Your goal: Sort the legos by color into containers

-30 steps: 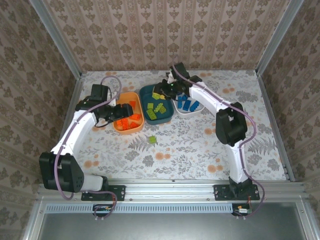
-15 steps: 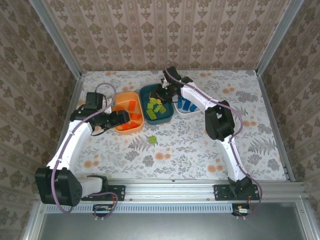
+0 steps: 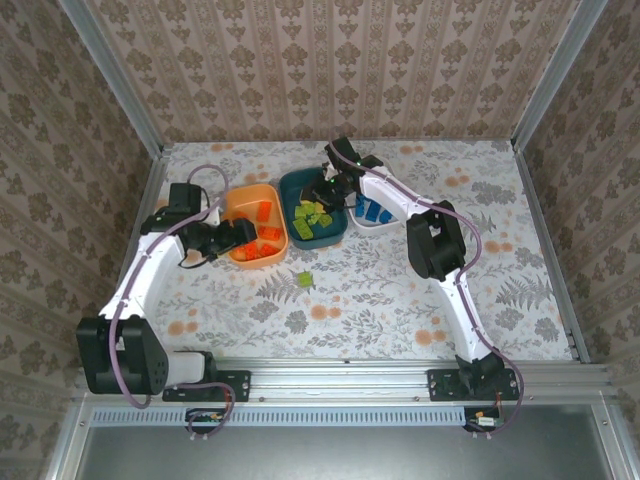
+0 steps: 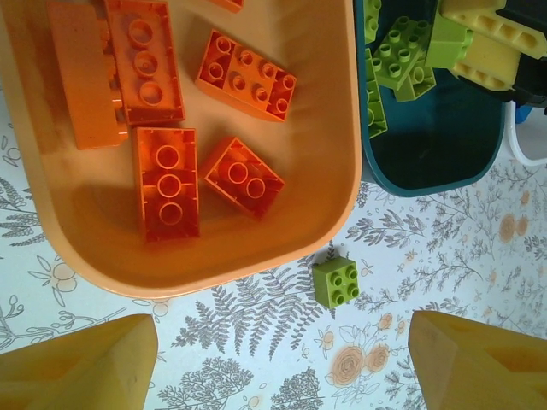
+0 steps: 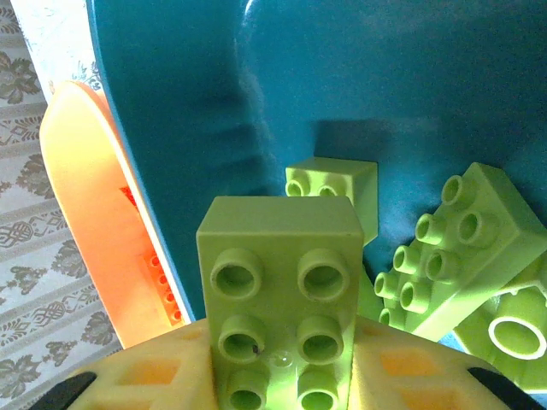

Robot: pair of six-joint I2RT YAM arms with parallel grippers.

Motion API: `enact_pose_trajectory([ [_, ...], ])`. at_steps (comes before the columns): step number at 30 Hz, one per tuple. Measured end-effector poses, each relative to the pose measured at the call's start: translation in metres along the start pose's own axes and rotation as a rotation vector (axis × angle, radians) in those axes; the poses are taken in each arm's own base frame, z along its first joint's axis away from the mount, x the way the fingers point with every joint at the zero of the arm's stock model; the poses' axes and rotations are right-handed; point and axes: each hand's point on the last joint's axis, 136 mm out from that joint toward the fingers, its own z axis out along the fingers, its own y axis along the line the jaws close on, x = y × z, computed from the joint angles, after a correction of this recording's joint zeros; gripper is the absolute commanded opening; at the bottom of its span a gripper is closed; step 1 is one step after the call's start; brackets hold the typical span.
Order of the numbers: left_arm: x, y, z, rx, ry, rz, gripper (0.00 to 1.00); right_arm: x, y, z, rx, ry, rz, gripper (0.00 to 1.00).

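Watching right gripper (image 5: 278,384): I see it clenched on the held lime brick (image 5: 278,282), studs toward the camera, over the teal dish (image 5: 171,128).
Left gripper (image 4: 278,342): fingers spread wide, grasping nothing.
Loose lime brick (image 4: 336,282): on the table (image 4: 444,256), just ahead of my left gripper, beside the orange dish (image 4: 333,171).
Orange bricks (image 4: 167,184): inside the orange dish.

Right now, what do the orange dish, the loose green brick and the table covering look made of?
Orange dish: likely moulded plastic, smooth, soft sheen on its wall. Loose green brick: hard plastic, crisp studs. Table covering: printed floral sheet, matte; paper or vinyl, unclear.
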Motion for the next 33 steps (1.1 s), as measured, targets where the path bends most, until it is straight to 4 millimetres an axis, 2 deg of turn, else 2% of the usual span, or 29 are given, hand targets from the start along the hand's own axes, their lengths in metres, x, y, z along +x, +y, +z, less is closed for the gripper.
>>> enact_pose_trajectory([
  [3, -0.002, -0.001, 0.000, 0.010, -0.005, 0.000, 0.79, 0.000, 0.000, 0.000, 0.000, 0.000, -0.003, 0.45],
  [10, -0.008, 0.001, -0.003, 0.027, -0.022, -0.012, 0.80, -0.002, 0.003, -0.002, -0.001, -0.007, -0.005, 0.48],
  [29, -0.012, 0.003, -0.005, 0.061, -0.027, -0.036, 0.81, -0.003, 0.001, -0.002, 0.016, -0.024, -0.012, 0.49],
  [33, -0.014, 0.003, -0.006, 0.066, -0.032, -0.036, 0.82, 0.001, 0.001, -0.010, 0.024, -0.029, -0.025, 0.49],
])
